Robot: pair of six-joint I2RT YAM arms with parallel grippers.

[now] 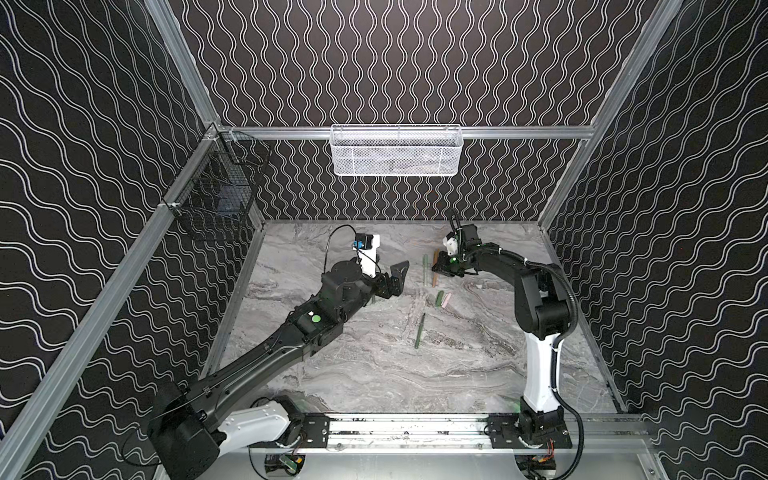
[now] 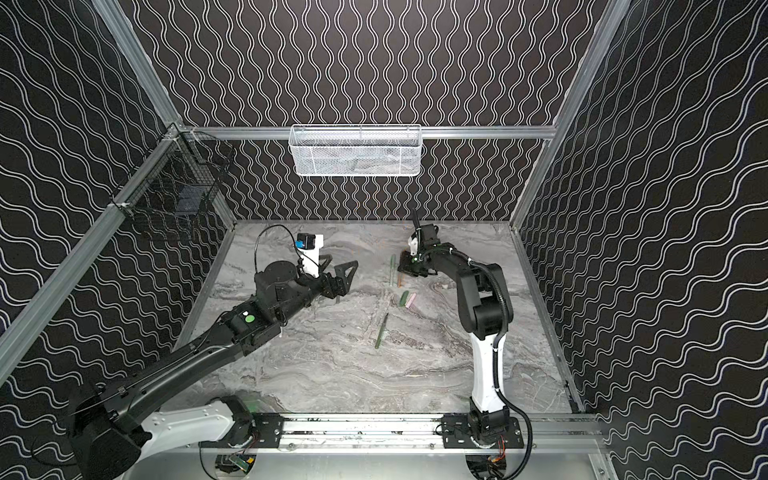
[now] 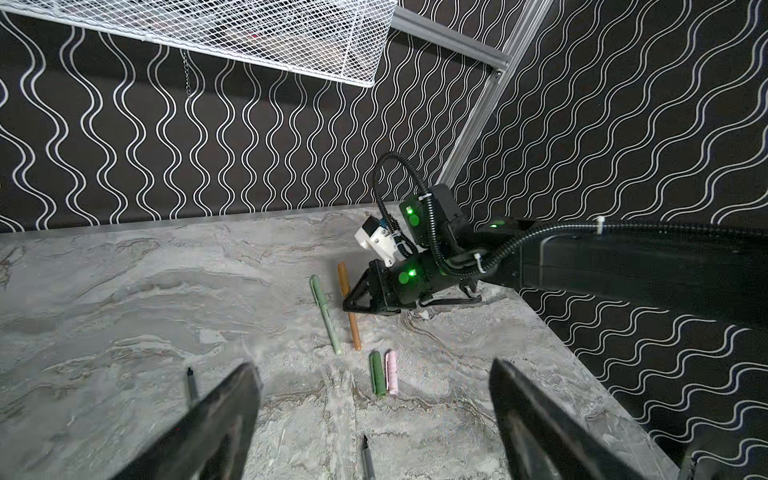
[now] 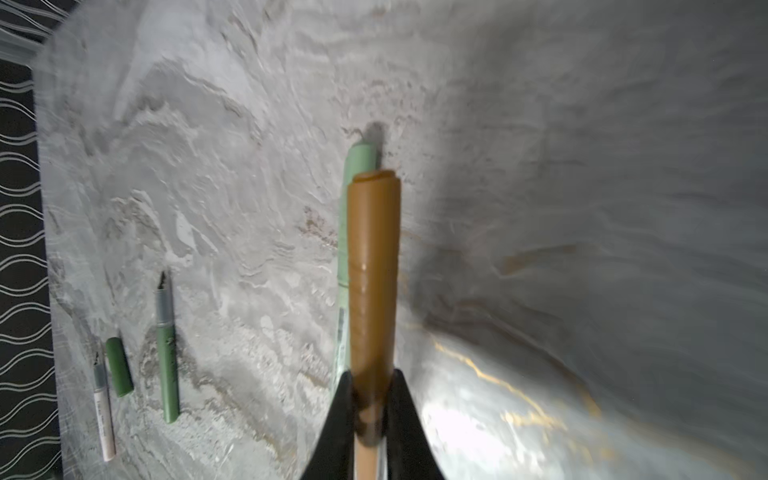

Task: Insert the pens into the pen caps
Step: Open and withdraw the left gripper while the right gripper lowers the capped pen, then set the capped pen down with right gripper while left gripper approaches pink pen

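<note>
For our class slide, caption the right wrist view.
Right gripper shut on an orange-brown stick pen, beside a pale green pen on grey marbled tabletop.

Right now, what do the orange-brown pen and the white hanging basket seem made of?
The orange-brown pen looks like smooth, matte plastic: even colour, soft highlights. The white basket is likely painted metal mesh: thin wires, diamond openings, see-through walls.

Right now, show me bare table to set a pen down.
Bare: the near strip of table between the front rail and the dark green pen. Crowded: far middle, with right gripper, pale green pen, dark green cap and pink cap.
</note>
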